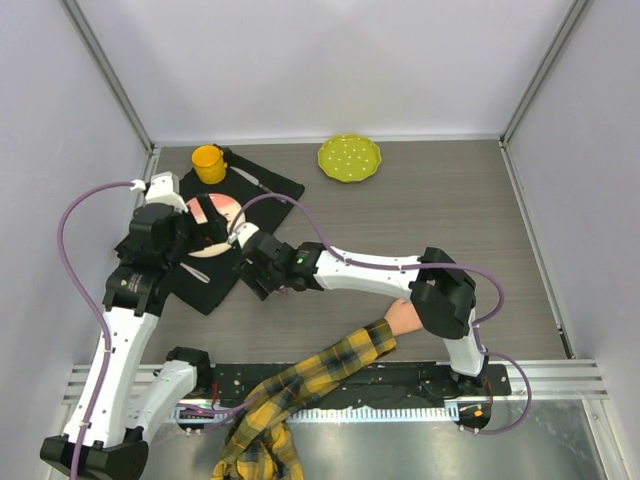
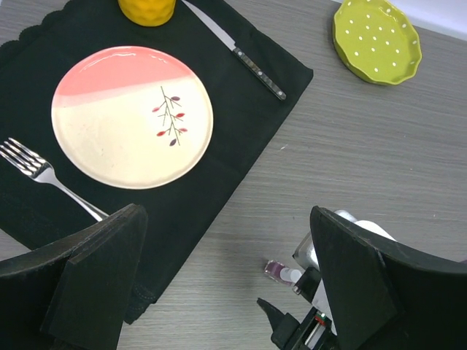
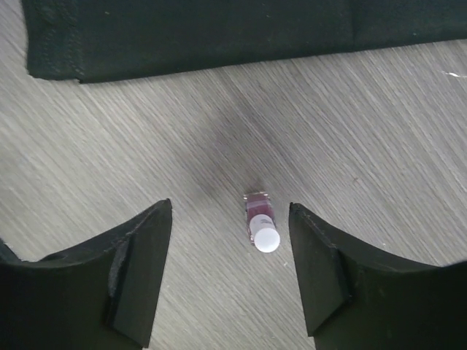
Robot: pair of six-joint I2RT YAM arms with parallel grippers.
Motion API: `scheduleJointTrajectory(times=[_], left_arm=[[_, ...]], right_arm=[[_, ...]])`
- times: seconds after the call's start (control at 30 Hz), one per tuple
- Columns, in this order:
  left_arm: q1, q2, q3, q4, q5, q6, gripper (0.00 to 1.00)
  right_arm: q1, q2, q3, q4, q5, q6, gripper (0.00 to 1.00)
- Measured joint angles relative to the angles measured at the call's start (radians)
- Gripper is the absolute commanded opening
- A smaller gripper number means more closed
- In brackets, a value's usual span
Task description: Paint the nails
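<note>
My right tool (image 3: pixel 228 215) hangs unclenched astride the polish bottle (image 3: pixel 261 221) lying flat on the bench (image 3: pixel 109 146) — off-centre, so one jaw could nudge it rolling away.

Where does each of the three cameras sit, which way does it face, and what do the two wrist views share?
Top external: above and behind the bases, looking down on the table; the left arm and the right arm both show.
Left wrist: on the left arm, looking down past the open left gripper at the plate on the black placemat.
Right wrist: on the right arm, looking down; the right gripper straddles the polish bottle.
Shared: both wrist views show the polish bottle and the black placemat.
</note>
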Motion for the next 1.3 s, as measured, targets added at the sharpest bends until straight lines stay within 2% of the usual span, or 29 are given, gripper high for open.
scheduleJointTrajectory(times=[0.37, 0.6, 0.67, 0.97, 1.0, 1.1, 1.13, 1.2, 1.3], left_arm=[[0.0, 0.011, -0.002, 0.001, 0.02, 0.0, 1.0], [0.0, 0.011, -0.004, 0.003, 0.024, 0.0, 1.0], [0.0, 0.011, -0.01, 0.003, 0.025, 0.0, 1.0], [0.0, 0.011, -0.019, 0.003, 0.036, 0.0, 1.0], [0.0, 0.011, -0.019, 0.003, 0.036, 0.0, 1.0], [0.0, 0.011, -0.021, 0.003, 0.039, 0.0, 1.0], [0.0, 0.011, -0.021, 0.003, 0.041, 0.0, 1.0], [0.0, 0.011, -0.021, 0.003, 0.045, 0.0, 1.0], [0.0, 0.011, -0.023, 0.003, 0.053, 0.0, 1.0]], right_arm=[[0.002, 0.01, -0.049, -0.02, 0.061, -0.021, 0.44], [-0.002, 0.012, -0.08, -0.023, 0.07, -0.021, 0.41], [-0.003, 0.012, -0.086, -0.023, 0.07, -0.021, 0.35], [-0.005, 0.012, -0.097, -0.003, 0.074, -0.023, 0.39], [-0.005, 0.012, -0.097, 0.001, 0.074, -0.024, 0.37], [-0.007, 0.012, -0.097, 0.009, 0.074, -0.029, 0.22], [-0.009, 0.012, -0.097, 0.01, 0.073, -0.031, 0.13], [-0.011, 0.012, -0.097, 0.016, 0.074, -0.035, 0.01], [-0.013, 0.012, -0.097, 0.018, 0.074, -0.037, 0.01]])
